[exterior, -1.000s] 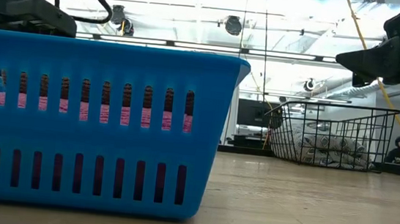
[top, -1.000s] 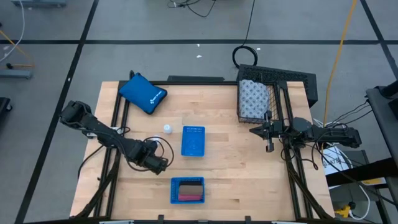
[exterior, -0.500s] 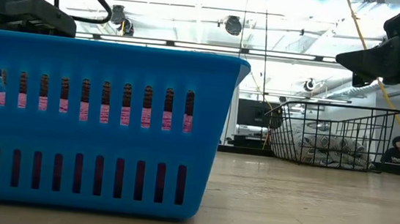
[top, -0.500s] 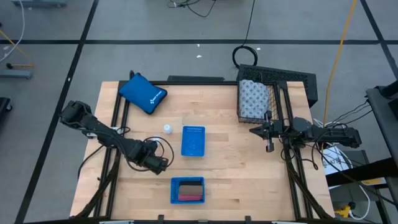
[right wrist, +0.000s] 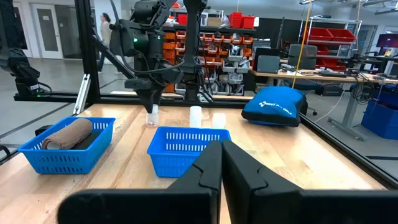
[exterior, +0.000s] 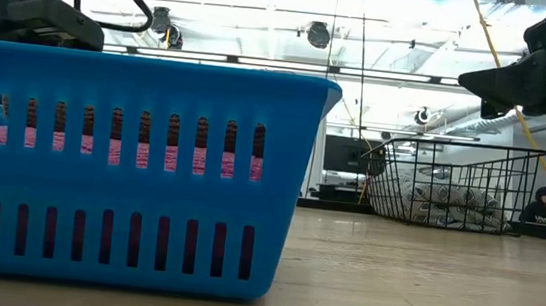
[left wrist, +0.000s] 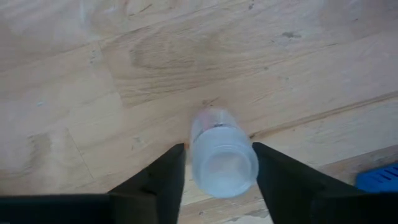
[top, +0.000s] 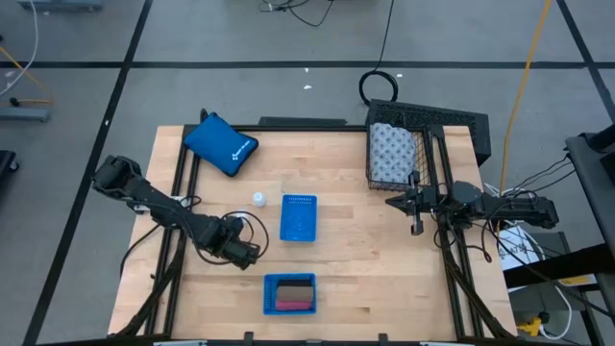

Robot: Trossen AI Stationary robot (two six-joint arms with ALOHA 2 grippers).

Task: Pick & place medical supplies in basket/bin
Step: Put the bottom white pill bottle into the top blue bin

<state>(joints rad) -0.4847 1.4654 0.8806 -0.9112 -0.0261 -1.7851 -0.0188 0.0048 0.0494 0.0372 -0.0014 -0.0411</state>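
The left end effector (top: 244, 256) sits low over the pale wooden tabletop (top: 356, 259), left of the shallow blue slotted plastic tray (top: 298, 217). In its wrist view the two dark fingers (left wrist: 163, 175) stand apart on either side of a small translucent-white plastic bottle (left wrist: 221, 154), one finger close on each flank of the bottle's body. Whether the pads already press it cannot be told from these views. The bottle stands on the tabletop, apparently upright. It looks light, rigid and smooth-walled, so it would likely tip or skid if nudged off-centre; the sensible hold is across the round body, below the neck, with both fingers closing evenly. The left arm reaches in from the tabletop's left edge, folded low with its wrist angled steeply down.

Further right, another small white bottle (top: 258, 199) stands loose beside the shallow tray, and a second blue plastic tray (top: 289, 293) near the front edge holds pink, brown and black rolled bandages.

At the far right rear corner stands the black wire-mesh basket (top: 423, 120), already holding a folded whitish cloth or packet with a grey-blue pattern (top: 391, 152). The right end effector (top: 416, 213) hangs in front of the basket, its fingers pressed together and empty, the arm stretched in level from the right side.
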